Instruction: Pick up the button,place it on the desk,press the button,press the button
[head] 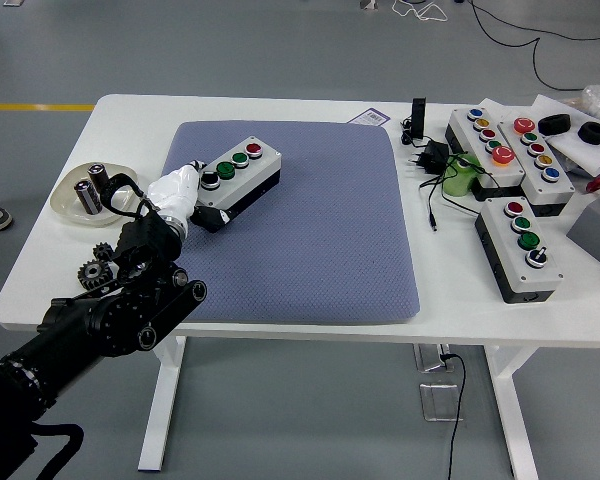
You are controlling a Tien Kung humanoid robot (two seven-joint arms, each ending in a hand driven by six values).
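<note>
left hand (177, 193) gripping button box (238, 177), blue mat (320, 230)

Four-button grey box (238, 174) angled on mat (320, 230)

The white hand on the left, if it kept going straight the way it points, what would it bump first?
Probably the button box on the blue mat. The left hand already looks to be at its near end.

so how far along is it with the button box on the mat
The button box already sits on the blue mat, so the pick and place looks done. In hand: the left hand is at the box's near left end, by the black button; whether it is pressing cannot be told. Left: the presses, as far as can be seen. The right arm is out of view.
</note>
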